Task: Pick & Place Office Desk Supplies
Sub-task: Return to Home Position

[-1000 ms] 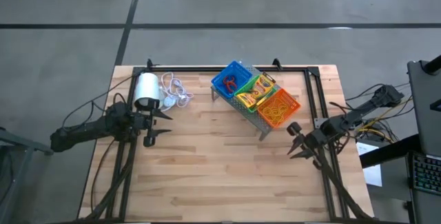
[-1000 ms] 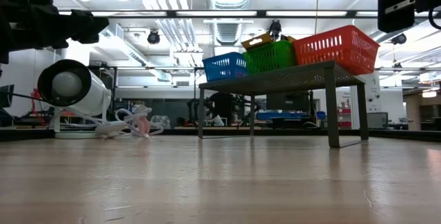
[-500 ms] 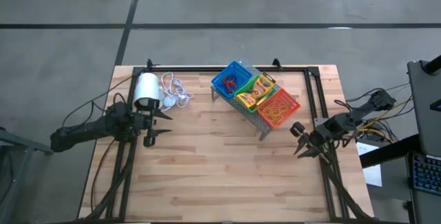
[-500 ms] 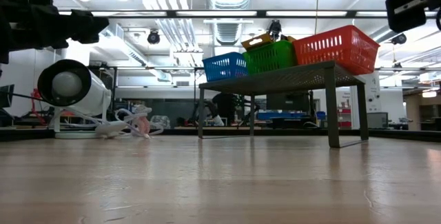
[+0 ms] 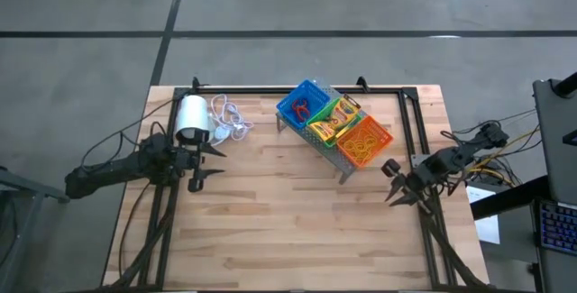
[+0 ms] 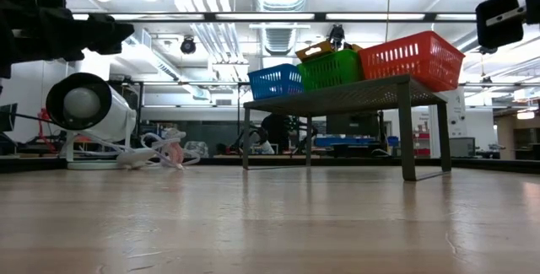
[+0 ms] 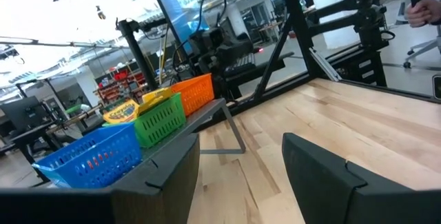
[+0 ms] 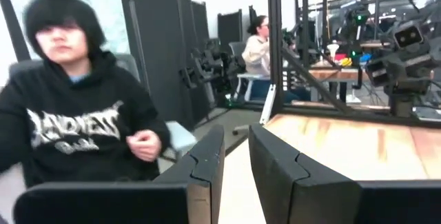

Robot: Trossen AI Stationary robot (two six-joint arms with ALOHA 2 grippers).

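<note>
A blue bin (image 5: 302, 104) with a red-handled tool, a green bin (image 5: 332, 122) with yellow-and-green crayon boxes (image 5: 346, 108) and a red-orange bin (image 5: 364, 140) stand in a row on the grey rack (image 5: 343, 165) at the table's far middle. My left gripper (image 5: 221, 161) hovers open at the table's left, pointing level toward the rack, with nothing between its fingers. My right gripper (image 5: 388, 185) hovers by the table's right edge, near the rack's near right leg. Its fingers stand a narrow gap apart in the right wrist view (image 8: 236, 155), with nothing between them.
A white lamp (image 5: 191, 117) with a white cord (image 5: 230, 117) lies at the far left, just beyond my left gripper. A dark frame (image 5: 410, 122) runs along the table's edges. A person in a black hoodie (image 8: 76, 127) sits beyond the table.
My right gripper has drawn back a little toward the table's right edge while its arm folded down behind it. The gap between its fingers has stayed the same. The bins on the rack have stayed put.
</note>
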